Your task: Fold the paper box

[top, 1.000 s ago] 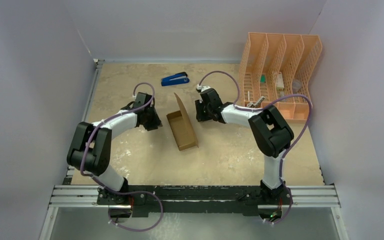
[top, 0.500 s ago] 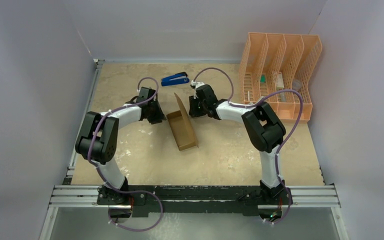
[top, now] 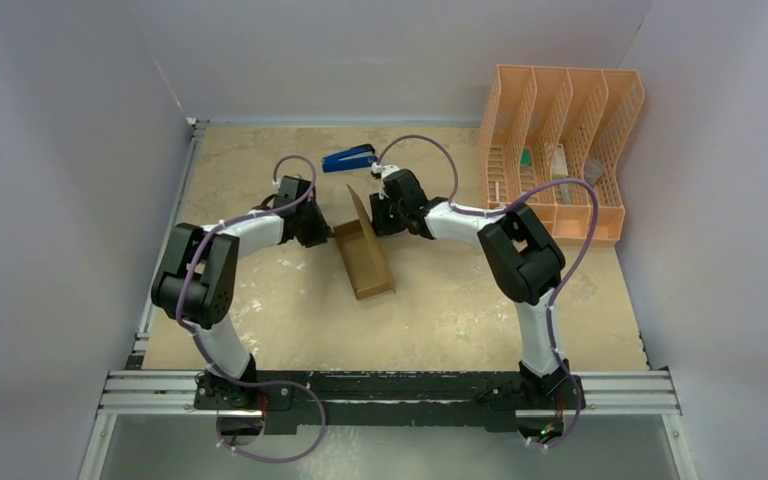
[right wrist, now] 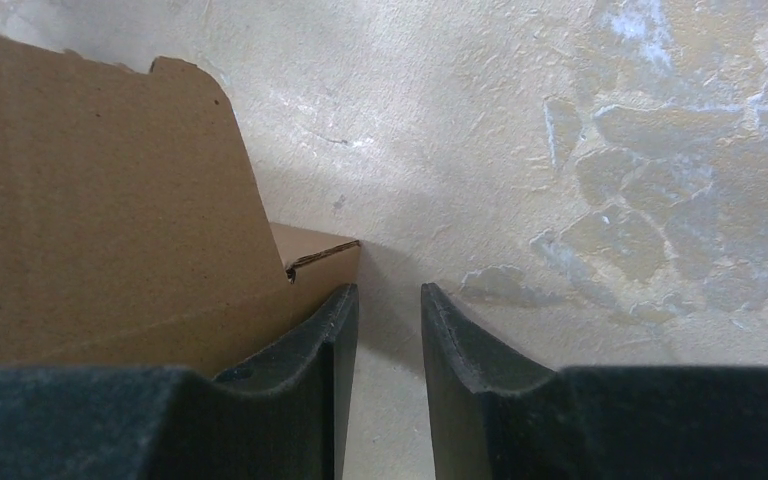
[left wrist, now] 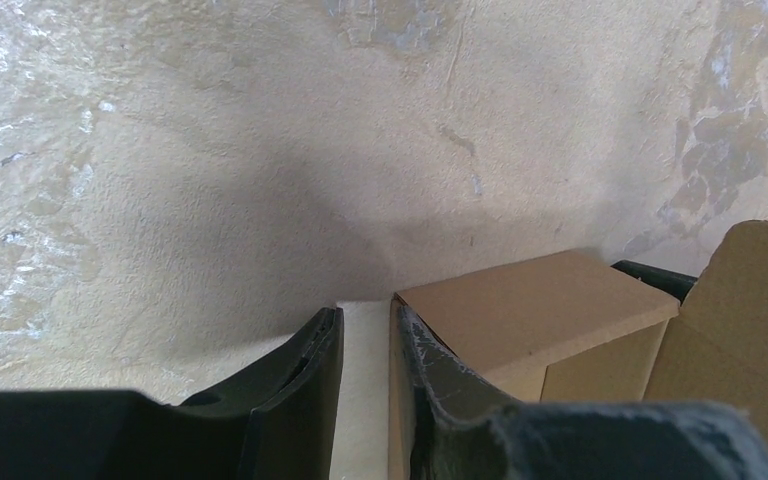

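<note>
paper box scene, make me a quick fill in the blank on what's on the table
The stapler beyond the paper box is ____.
The mesh file organizer stands in the table's far ____ corner.
The left gripper and right gripper both hold ____.
Missing: blue; right; nothing.

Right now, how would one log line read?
paper box: top open, unheld | left gripper: slightly open, empty | right gripper: slightly open, empty
</note>
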Action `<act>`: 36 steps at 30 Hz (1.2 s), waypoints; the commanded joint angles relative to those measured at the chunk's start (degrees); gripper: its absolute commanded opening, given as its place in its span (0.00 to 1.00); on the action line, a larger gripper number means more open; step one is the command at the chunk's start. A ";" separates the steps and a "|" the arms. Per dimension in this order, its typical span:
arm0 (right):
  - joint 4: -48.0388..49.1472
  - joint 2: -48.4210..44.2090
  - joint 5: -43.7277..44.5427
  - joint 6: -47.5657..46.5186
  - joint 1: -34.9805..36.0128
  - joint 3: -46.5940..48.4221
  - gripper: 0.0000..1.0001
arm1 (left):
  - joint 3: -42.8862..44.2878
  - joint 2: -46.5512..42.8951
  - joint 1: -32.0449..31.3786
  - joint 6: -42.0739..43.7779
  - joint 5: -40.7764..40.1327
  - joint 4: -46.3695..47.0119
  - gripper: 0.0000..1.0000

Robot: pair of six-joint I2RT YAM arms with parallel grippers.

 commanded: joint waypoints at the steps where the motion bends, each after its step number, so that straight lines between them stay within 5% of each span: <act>1: -3.25 -1.23 0.04 -2.91 1.05 3.42 0.35 | -1.51 -3.01 -0.87 -0.22 2.49 1.60 0.27; 13: -16.73 -17.44 17.32 -3.92 -0.56 -4.31 0.52 | 7.29 -10.79 5.75 14.94 -3.10 -15.11 0.46; 20: -22.27 -30.93 19.45 0.37 3.64 -10.80 0.57 | 13.43 -7.01 5.70 19.42 6.41 -13.85 0.54; 27: -36.17 -34.37 27.17 4.26 14.77 1.90 0.59 | 12.64 -7.83 5.69 20.12 4.96 -14.02 0.55; 36: -48.11 -24.36 34.40 7.11 23.32 18.93 0.61 | 8.17 -12.68 5.72 19.21 -6.10 -18.69 0.56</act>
